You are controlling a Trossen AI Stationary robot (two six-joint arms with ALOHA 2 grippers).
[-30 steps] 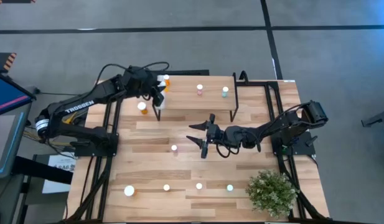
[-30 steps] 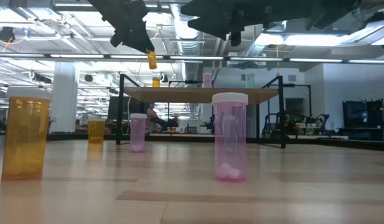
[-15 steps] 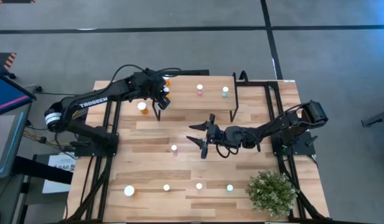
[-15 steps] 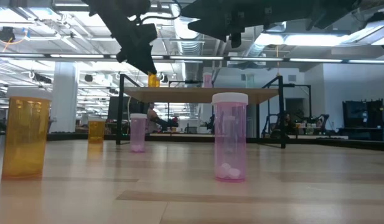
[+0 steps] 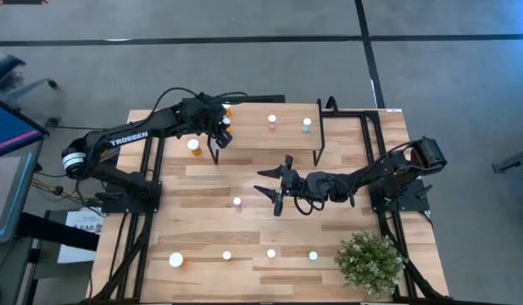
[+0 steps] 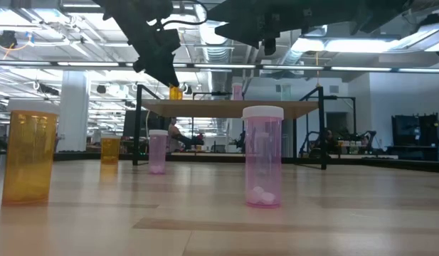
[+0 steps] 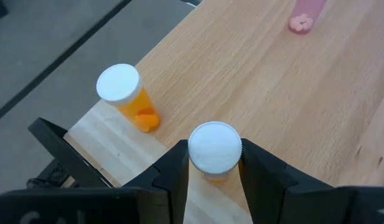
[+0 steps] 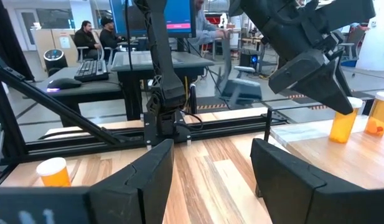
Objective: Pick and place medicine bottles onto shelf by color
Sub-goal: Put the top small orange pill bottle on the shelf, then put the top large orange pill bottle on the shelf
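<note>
While left jaws (image 7: 213, 171) clamp one orange bottle (image 7: 215, 149), right jaws (image 5: 275, 186) gape, empty.

Translucent plastic bottles (image 6: 262, 156) stand on smooth light-wood table (image 5: 329, 246) and shelf (image 7: 304, 93).

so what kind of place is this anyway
Probably a robotics lab or open workshop: exposed ceiling ducts, people at computer desks behind, and a wooden table with two robot arms sorting pill bottles onto a shelf.

The left claw (image 5: 220, 129) reaches to the shelf's left end, its fingers (image 7: 259, 177) clamped. The right claw (image 5: 273, 186) hovers mid-surface, arm stretched leftward, fingers (image 8: 282, 177) spread wide.
</note>
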